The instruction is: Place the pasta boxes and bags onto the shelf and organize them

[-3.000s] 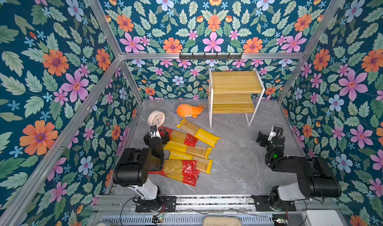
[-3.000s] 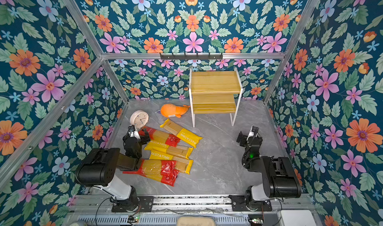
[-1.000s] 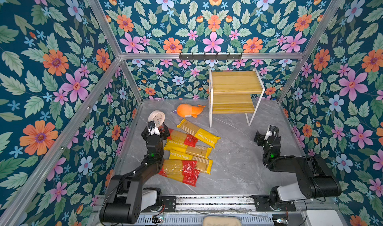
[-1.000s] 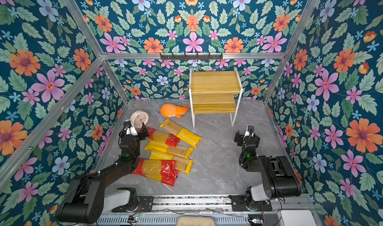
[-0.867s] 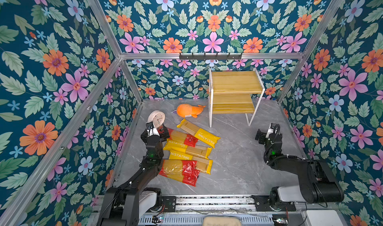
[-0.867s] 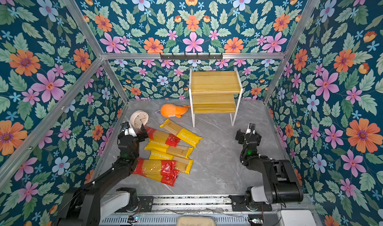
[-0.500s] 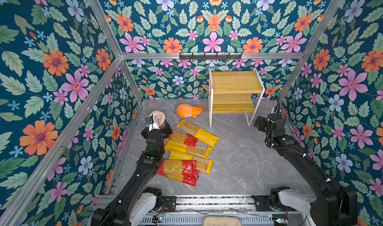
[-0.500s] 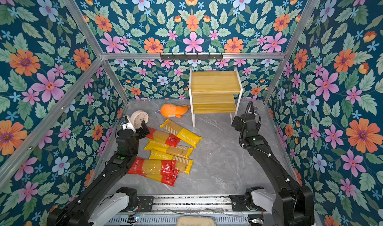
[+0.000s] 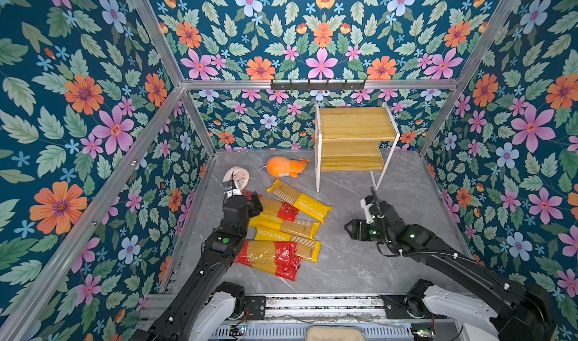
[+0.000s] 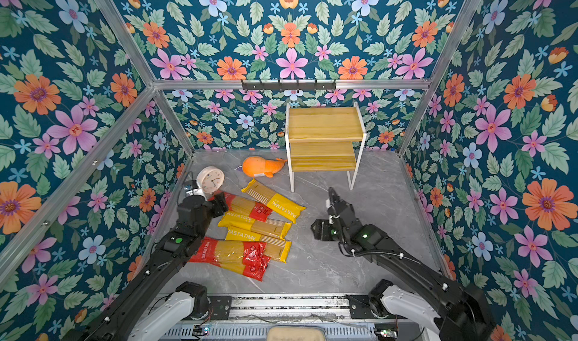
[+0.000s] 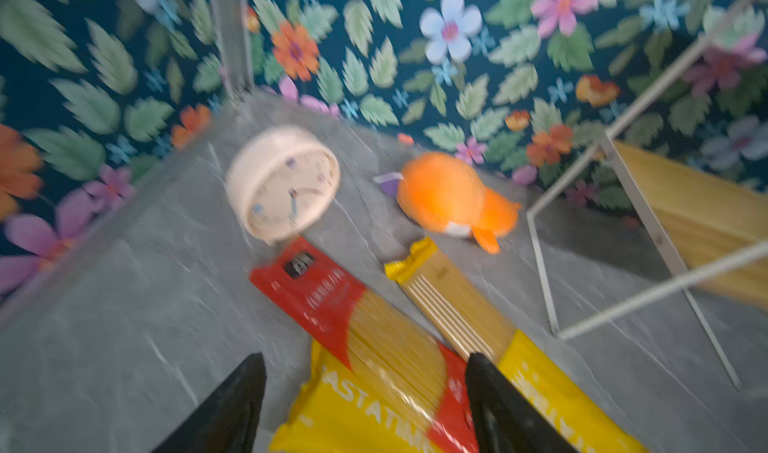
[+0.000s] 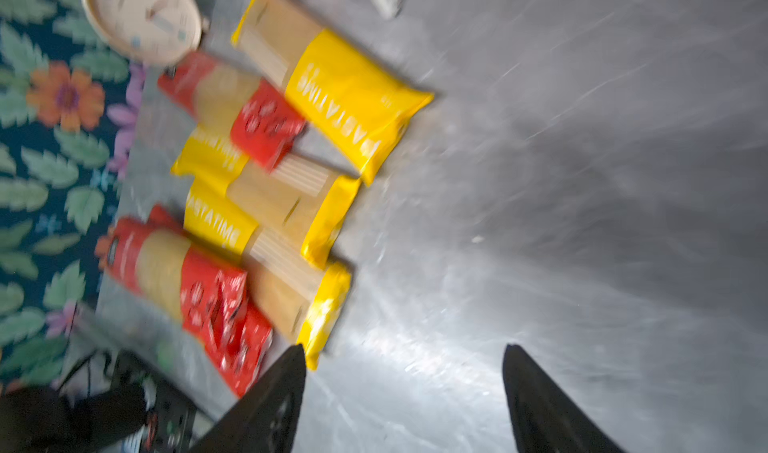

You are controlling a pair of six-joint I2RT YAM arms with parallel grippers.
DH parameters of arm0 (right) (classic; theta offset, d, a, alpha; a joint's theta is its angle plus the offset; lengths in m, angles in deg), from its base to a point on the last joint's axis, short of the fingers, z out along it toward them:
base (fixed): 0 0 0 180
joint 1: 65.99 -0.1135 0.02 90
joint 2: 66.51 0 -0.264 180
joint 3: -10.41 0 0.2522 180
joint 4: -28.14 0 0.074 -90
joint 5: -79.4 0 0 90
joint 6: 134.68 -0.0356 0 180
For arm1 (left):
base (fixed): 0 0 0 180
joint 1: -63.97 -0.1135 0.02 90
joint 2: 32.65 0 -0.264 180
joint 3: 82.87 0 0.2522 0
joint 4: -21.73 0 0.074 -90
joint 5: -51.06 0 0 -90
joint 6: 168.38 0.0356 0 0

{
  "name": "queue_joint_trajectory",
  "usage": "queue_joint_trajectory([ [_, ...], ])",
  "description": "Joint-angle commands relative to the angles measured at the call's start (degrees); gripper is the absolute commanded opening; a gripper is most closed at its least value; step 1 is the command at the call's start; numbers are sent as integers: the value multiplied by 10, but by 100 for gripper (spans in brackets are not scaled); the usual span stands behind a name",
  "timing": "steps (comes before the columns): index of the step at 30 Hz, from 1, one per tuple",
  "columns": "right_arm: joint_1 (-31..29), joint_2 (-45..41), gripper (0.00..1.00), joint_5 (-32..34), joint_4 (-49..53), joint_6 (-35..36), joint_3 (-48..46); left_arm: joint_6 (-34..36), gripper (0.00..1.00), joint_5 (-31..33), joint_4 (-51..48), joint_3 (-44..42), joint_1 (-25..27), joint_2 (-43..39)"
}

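Risk, snagging: the pasta packs point(image 9: 281, 230) overlap like roof tiles, so closing on one could drag its neighbour along; slick film makes a slip likely too.
Risk, clock: the clock point(image 9: 239, 175) stands just beside the far end of the red-ended pack point(image 11: 316, 293), so lifting that pack carelessly could knock it over.
Risk, shelf: a long pack set crosswise could overhang a board and slide off, and a bump might shift the light wire frame.
Left arm: stretched forward along the table's point(image 9: 344, 261) 9 o'clock edge, with the wrist bent down over the pile's 10 o'clock end.
Left gripper point(image 11: 365, 357): fingers spread with nothing pinched, poised above the red-ended pack and a yellow pack point(image 11: 453, 309).
Right arm: reaches in from 4 o'clock with the forearm low and the wrist turned toward 9 o'clock, facing the pile.
Right gripper point(image 12: 404, 347): fingers spread and empty, over bare table near the packs' ends but apart from them.
Packs: all six lie on the table, at 9 o'clock from its middle.
Shelf point(image 9: 353, 126): at about 12 o'clock against the back wall, both boards bare.
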Motion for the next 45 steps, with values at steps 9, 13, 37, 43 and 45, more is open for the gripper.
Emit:
queue_joint_trajectory([
  [9, -124, 242, 69, -158, -169, -108, 94, -126, 72, 50, -42, -36, 133, 29],
  [13, -127, 308, 64, -177, -189, -126, 131, -129, 72, 58, -66, -27, 132, 25],
  [37, -145, 497, 41, -223, -284, -197, 221, -151, 71, 59, -59, -37, 126, 12],
  [43, -144, 458, 25, -203, -332, -213, 194, -155, 69, 62, -69, -40, 125, -20],
  [45, -139, 437, 19, -187, -329, -213, 182, -151, 68, 60, -73, -33, 126, -21],
])
